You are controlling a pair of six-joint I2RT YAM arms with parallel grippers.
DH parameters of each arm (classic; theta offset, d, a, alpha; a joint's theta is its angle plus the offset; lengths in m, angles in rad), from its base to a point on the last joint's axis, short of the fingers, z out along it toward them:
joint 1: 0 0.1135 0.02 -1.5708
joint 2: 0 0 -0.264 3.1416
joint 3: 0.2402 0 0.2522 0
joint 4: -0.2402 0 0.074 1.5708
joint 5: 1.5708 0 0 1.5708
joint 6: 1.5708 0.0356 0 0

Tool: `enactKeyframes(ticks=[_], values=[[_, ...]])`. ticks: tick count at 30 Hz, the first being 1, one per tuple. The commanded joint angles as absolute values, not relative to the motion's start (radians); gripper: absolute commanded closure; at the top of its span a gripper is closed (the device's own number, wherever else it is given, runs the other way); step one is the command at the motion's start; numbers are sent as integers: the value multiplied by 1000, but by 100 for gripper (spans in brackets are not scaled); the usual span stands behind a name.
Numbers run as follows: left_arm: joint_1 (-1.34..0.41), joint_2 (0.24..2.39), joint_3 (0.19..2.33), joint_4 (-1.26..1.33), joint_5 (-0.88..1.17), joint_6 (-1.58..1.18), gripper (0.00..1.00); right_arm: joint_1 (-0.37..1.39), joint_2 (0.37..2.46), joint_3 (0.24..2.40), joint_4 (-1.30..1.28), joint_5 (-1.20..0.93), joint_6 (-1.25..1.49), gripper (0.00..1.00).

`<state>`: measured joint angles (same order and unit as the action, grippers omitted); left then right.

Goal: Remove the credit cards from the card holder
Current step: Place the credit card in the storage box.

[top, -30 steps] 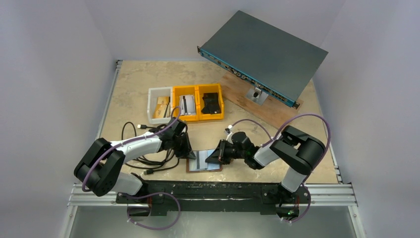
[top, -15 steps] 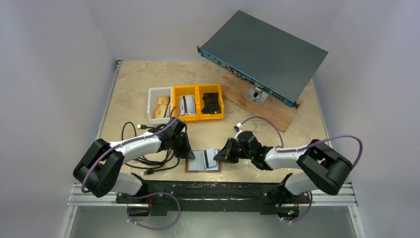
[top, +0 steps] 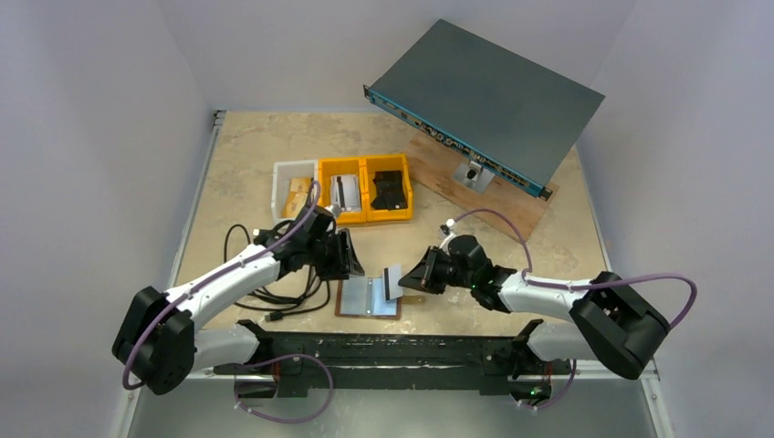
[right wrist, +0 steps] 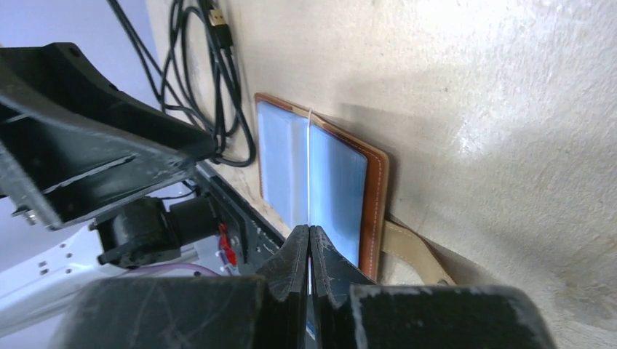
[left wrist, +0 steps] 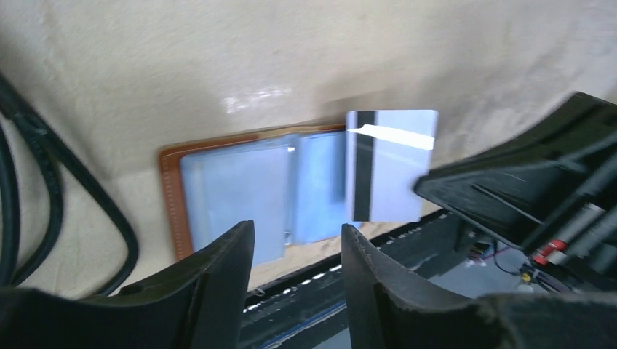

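A: Any lettering legible on the striped card (left wrist: 400,174)?
B: None readable, only a dark stripe shows.
A: The rack unit (top: 488,96), its front panel?
B: Small marks there, too small to read.

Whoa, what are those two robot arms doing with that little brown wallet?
They're emptying it. The right gripper is pinching a striped credit card, apparently pulled free, above the open card holder on the table. The left gripper hovers open by the holder, holding nothing. More cards lie in the bins behind.
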<state>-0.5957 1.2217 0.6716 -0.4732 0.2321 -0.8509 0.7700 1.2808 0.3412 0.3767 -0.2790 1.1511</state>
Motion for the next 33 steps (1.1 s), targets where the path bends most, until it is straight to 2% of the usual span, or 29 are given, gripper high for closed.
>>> enactKeyframes(ticks=[1, 5, 10, 17, 21, 24, 26, 28, 30, 31, 33], values=[[-585, 1167, 738, -468, 330, -809, 50, 726, 1230, 387, 425, -361, 1176, 100], [-569, 1142, 693, -346, 448, -849, 44, 681, 1203, 414, 452, -427, 1203, 100], [-565, 1127, 658, -198, 530, -901, 41, 659, 1217, 411, 554, -512, 1266, 100], [-558, 1138, 621, -52, 598, -981, 41, 645, 1241, 366, 744, -572, 1386, 100], [-552, 1155, 598, 44, 634, -1034, 44, 643, 1242, 368, 748, -584, 1390, 100], [-548, 1162, 589, 96, 652, -1071, 52, 644, 1243, 371, 727, -585, 1376, 100], [-547, 1164, 588, 117, 659, -1087, 62, 643, 1238, 378, 694, -576, 1356, 100], [-547, 1167, 588, 124, 663, -1095, 79, 644, 1235, 384, 666, -568, 1337, 100], [-546, 1167, 589, 110, 662, -1096, 100, 643, 1229, 398, 630, -561, 1313, 100], [-547, 1163, 594, 92, 656, -1090, 100, 644, 1223, 415, 585, -544, 1291, 99], [-545, 1146, 623, 13, 622, -1056, 100, 644, 1204, 462, 445, -497, 1223, 83]])
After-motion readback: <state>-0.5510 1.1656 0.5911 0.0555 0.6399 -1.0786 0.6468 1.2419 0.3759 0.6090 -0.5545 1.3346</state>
